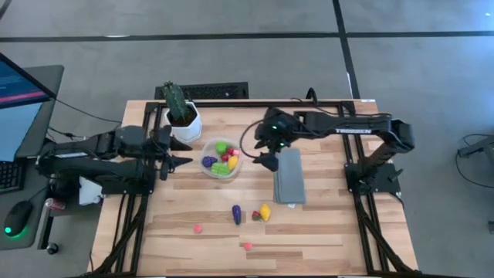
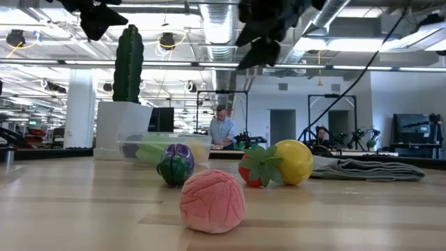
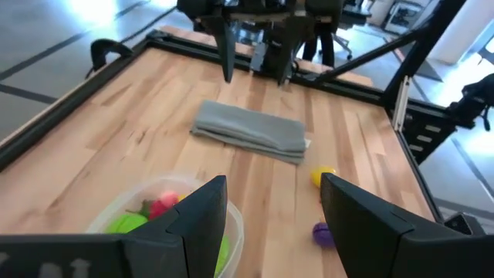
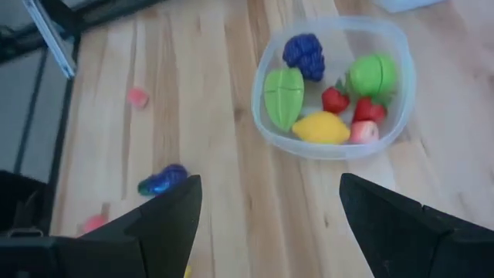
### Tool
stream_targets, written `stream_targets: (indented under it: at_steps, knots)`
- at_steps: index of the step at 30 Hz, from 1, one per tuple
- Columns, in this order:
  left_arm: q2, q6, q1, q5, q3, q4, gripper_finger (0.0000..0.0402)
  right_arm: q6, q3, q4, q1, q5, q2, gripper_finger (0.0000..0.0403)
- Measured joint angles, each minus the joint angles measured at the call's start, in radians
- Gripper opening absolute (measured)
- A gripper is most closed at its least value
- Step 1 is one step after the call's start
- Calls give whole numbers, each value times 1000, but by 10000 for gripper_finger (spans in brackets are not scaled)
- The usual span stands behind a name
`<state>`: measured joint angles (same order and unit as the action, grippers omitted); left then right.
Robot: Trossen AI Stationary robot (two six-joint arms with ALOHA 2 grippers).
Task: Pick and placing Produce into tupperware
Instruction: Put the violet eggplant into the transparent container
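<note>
The clear round tupperware (image 1: 208,147) stands on the table right of the cactus pot. It holds several pieces of produce: purple grapes (image 4: 303,54), two green pieces, a yellow lemon (image 4: 320,127) and red strawberries. More produce lies loose near the front edge: a purple piece (image 1: 236,214), a strawberry (image 2: 256,167), a yellow piece (image 1: 265,211) and two pink ones (image 1: 197,228). My left gripper (image 1: 185,161) hovers open, just left of the tupperware. My right gripper (image 4: 270,185) hangs open above the table, right of the tupperware, with nothing between its fingers.
A folded grey cloth (image 1: 289,176) lies flat right of the tupperware, under my right arm. A green cactus in a white pot (image 1: 182,116) stands at the far left. Bare wood lies between the tupperware and the loose produce. People show in the room beyond.
</note>
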<state>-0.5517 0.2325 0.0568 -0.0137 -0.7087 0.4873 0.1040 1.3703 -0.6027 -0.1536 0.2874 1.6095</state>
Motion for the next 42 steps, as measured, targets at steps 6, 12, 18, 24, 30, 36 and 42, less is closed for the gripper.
stream_targets:
  at_steps: [6,12,18,24,30,36,42]
  knots:
    - [-93,-13,-51,-13,36,-43,199,105,-224,178,18,-17,-173,329]
    - [-251,-71,-118,-18,43,-92,199,195,-404,299,53,-97,-349,328]
    - [-431,-166,-170,-32,43,-227,199,286,-539,344,98,-198,-517,328]
    - [-579,-262,-204,-61,24,-296,199,368,-640,349,159,-298,-675,328]
    - [-714,-393,-229,-54,-65,-284,199,420,-713,341,221,-390,-823,328]
    - [-847,-526,-261,-17,-173,-191,199,430,-766,346,267,-487,-958,328]
    - [-967,-652,-314,21,-266,-78,199,430,-794,319,285,-552,-1049,328]
